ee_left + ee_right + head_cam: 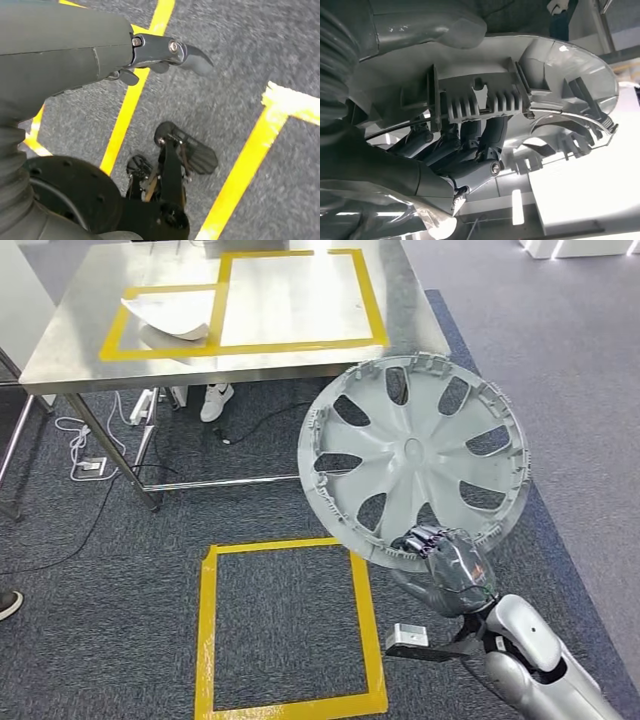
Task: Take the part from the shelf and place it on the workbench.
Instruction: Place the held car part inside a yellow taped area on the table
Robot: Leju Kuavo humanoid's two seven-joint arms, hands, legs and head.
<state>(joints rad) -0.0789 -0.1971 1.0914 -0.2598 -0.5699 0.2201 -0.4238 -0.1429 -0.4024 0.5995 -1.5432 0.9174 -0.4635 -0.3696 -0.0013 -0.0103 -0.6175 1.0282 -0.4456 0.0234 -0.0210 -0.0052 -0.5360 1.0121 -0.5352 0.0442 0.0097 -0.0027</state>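
Grey plastic hubcap (413, 460), spoked, with cut-out openings and a ring of clips round the rim. It hangs in the air over the carpet, tilted, its face toward the camera, to the right of the yellow floor square (287, 625) and nearer than the bench (68, 350).

Right robot hand (445, 555) grips it at the near lower edge. In the right wrist view the dark fingers (471, 145) curl up behind a ribbed clip block on the rim, with the thumb over the other face. So the hold is a rim pinch, well off centre.

Left robot hand (166, 55): the wrist view looks down at carpet and yellow tape. One finger juts out with nothing in it, but whether the hand is spread or curled I cannot tell.

Handling, as judgement:
- Light for its spread: thin moulded shell, mostly air between spokes.
- Stiff enough to keep shape, though the rim likely flexes under a one-sided grip.
- Smooth face looks slippery; the clip blocks and spoke openings give better purchase.
- Rim clips look brittle, so avoid a knock against the bench edge.
- Held at one edge, the far side acts as a lever and may swing or droop.

Bench lies far left, steel, with yellow-taped boxes. The left box holds a white curved sheet (170, 315); the right box (298, 298) looks the likely spot.
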